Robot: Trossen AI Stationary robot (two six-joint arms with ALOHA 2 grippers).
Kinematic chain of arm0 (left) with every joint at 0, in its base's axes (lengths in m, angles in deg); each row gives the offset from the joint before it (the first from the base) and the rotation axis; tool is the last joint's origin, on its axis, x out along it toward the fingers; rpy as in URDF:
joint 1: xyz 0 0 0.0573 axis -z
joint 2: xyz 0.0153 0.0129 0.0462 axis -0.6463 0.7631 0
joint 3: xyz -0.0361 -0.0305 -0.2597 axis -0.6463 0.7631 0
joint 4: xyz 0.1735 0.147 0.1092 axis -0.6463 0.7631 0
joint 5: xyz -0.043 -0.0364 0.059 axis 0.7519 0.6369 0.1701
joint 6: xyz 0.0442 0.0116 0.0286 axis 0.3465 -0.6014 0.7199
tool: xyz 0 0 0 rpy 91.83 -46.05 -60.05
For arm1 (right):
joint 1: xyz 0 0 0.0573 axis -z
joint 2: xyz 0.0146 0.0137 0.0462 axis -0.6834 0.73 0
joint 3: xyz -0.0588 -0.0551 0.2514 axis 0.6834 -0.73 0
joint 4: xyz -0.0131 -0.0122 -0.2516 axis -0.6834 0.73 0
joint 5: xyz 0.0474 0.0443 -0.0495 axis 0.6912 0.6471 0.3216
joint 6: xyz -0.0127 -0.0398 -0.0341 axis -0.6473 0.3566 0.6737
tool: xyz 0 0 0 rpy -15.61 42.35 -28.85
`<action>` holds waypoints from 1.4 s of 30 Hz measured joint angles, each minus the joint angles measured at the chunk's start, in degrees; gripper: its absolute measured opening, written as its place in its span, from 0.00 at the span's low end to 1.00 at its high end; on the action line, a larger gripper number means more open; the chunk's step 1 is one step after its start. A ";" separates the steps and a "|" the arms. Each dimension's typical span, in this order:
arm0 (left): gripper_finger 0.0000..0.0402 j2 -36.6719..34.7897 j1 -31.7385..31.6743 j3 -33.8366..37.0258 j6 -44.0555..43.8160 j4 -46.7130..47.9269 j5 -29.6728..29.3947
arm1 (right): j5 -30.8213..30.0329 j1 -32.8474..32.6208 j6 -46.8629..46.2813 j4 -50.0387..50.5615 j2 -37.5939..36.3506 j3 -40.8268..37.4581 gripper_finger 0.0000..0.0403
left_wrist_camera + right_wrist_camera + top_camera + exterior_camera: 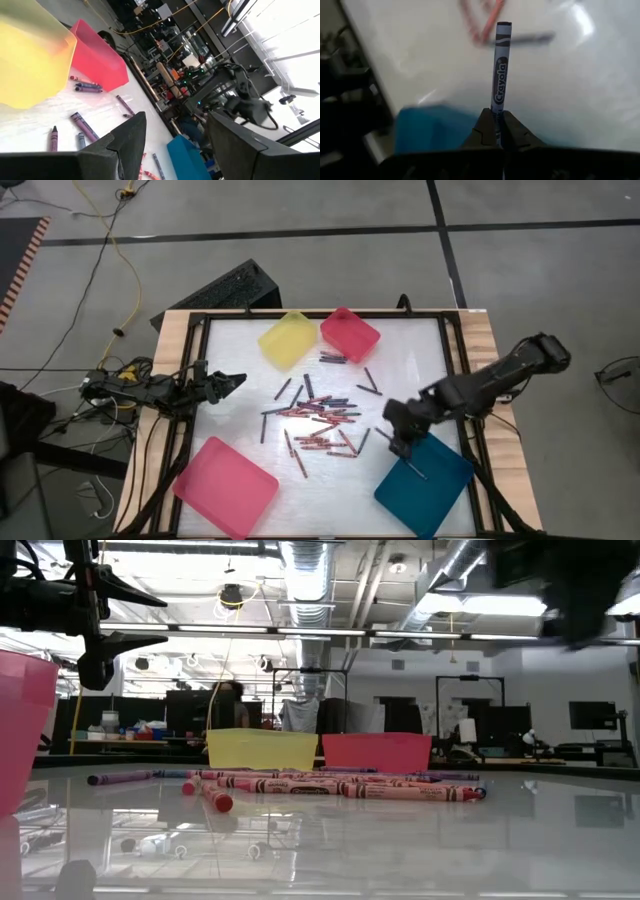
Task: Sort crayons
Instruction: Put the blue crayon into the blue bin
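A dark bluish crayon stands pinched at its lower end between the narrow-set fingers of the right gripper, which hangs over the far-left edge of the teal tray; one more crayon already lies inside that tray. The loose crayons, a few dozen red and dark sticks too tangled to count exactly, lie scattered across the middle of the white table. Four trays sit around them: one yellow tray, one small red tray, one large pink tray and the teal one. The left gripper waits at the table's left edge, fingers partly open and holding nothing.
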 joint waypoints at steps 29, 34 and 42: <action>0.50 0.01 0.00 0.00 -1.83 1.23 -0.70 | -4.19 -24.86 -37.93 3.26 20.59 0.04 0.01; 0.50 0.02 0.00 0.00 -2.33 1.27 -0.68 | -4.03 -23.37 -33.21 -0.30 22.18 0.04 0.03; 0.50 -0.01 0.00 0.00 -2.33 1.35 0.02 | -2.88 -22.43 -31.53 0.10 22.36 0.04 0.14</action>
